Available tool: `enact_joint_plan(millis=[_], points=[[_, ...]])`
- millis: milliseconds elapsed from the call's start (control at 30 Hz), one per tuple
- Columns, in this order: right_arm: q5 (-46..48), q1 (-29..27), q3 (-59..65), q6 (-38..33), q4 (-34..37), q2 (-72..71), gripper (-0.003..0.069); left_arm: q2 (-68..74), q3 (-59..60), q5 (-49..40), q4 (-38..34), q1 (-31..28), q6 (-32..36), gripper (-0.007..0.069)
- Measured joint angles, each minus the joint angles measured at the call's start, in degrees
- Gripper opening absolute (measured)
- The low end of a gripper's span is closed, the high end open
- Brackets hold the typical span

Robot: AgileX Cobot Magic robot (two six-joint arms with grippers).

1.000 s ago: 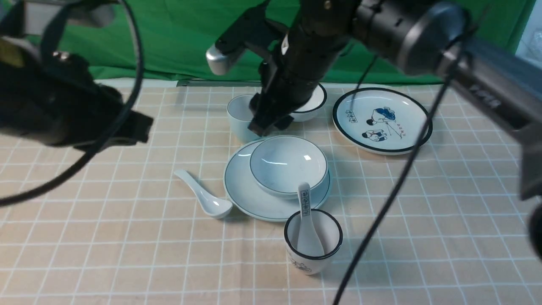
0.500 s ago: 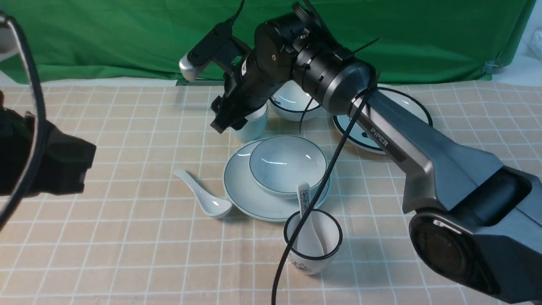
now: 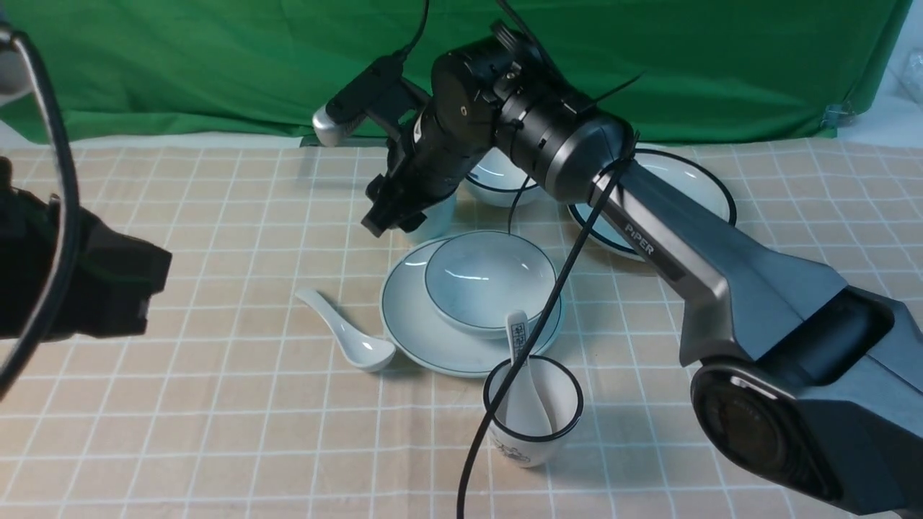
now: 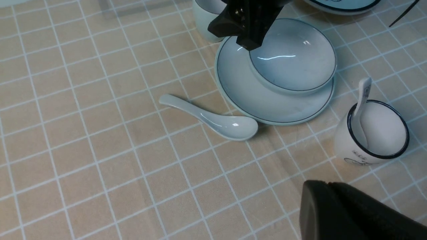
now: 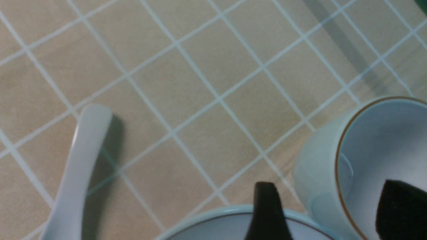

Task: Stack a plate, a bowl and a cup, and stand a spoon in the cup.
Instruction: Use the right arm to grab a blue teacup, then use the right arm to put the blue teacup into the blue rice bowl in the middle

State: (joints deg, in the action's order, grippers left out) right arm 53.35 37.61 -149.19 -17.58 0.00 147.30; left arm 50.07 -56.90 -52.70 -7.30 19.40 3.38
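Fingers [image 5: 267,213] apart, seemingly astride cup [image 5: 317,173] rim.

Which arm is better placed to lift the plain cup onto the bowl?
Right. The right gripper has open jaws astride the cup wall, behind the bowl; the left gripper is shut and far off.

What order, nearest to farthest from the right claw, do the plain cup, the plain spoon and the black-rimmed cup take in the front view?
1. The plain cup, at the right claw, its wall between the open jaws.
2. The plain spoon, lying left of the plate.
3. The black-rimmed cup, at the front, nearest the camera.
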Motion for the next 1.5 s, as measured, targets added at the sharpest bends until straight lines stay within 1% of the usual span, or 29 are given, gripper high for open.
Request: enact_joint_plan(millis=[167, 267, 367, 400, 433, 500, 533, 567, 633, 700, 1133, 1333, 1433, 1500], points=[[-0.1, -0.3, 0.0, 0.0, 0.0, 0.9, 0.0454, 0.0, 0.0, 0.1, -0.9, 0.0, 0.9, 0.0031], [-0.5, -0.3, 0.2, 0.0, 0.0, 1.0, 0.0438, 0.0, 0.0, 0.1, -1.0, 0.0, 1.0, 0.0031], [-0.5, -0.3, 0.2, 0.0, -0.4, 1.0, 0.0356, 0.0, 0.0, 0.1, -1.0, 0.0, 1.0, 0.0031], [-0.5, -0.3, 0.2, 0.0, -0.4, 1.0, 0.0356, 0.0, 0.0, 0.1, -1.0, 0.0, 1.0, 0.0031], [-0.5, -0.3, 0.2, 0.0, -0.4, 1.0, 0.0286, 0.0, 0.0, 0.1, -1.0, 0.0, 1.0, 0.0031], [-0.5, -0.3, 0.3, 0.0, -0.4, 1.0, 0.0205, 0.0, 0.0, 0.1, -1.0, 0.0, 1.0, 0.0031], [-0.5, -0.3, 0.3, 0.0, -0.4, 1.0, 0.0198, 0.0, 0.0, 0.1, -1.0, 0.0, 1.0, 0.0031], [-0.5, -0.3, 0.3, 0.0, -0.4, 1.0, 0.0142, 0.0, 0.0, 0.0, -1.0, 0.0, 1.0, 0.0031], [-0.4, -0.3, 0.3, 0.1, -0.5, 1.0, 0.0086, 0.0, 0.0, -0.1, -1.0, 0.0, 1.0, 0.0031], [-0.4, -0.3, 0.3, 0.1, -0.5, 1.0, 0.0070, 0.0, 0.0, -0.1, -1.0, 0.0, 1.1, 0.0031], [1.7, 0.5, 0.1, 0.4, -0.4, -2.7, 0.0070, 0.0, 0.0, 0.1, -1.1, 0.0, 1.4, 0.0031], [7.9, 1.6, 0.1, 0.4, -0.5, -5.8, 0.0070, 0.0, 0.0, 0.1, -1.1, 0.0, 1.5, 0.0031], [12.4, 2.9, 0.1, 0.1, -0.7, -9.2, 0.0070, 0.0, 0.0, 0.1, -1.1, 0.0, 1.8, 0.0031], [13.5, 3.8, 0.3, 0.1, -1.2, -12.0, 0.0070, 0.0, 0.0, 0.1, -1.1, 0.0, 2.2, 0.0031]])
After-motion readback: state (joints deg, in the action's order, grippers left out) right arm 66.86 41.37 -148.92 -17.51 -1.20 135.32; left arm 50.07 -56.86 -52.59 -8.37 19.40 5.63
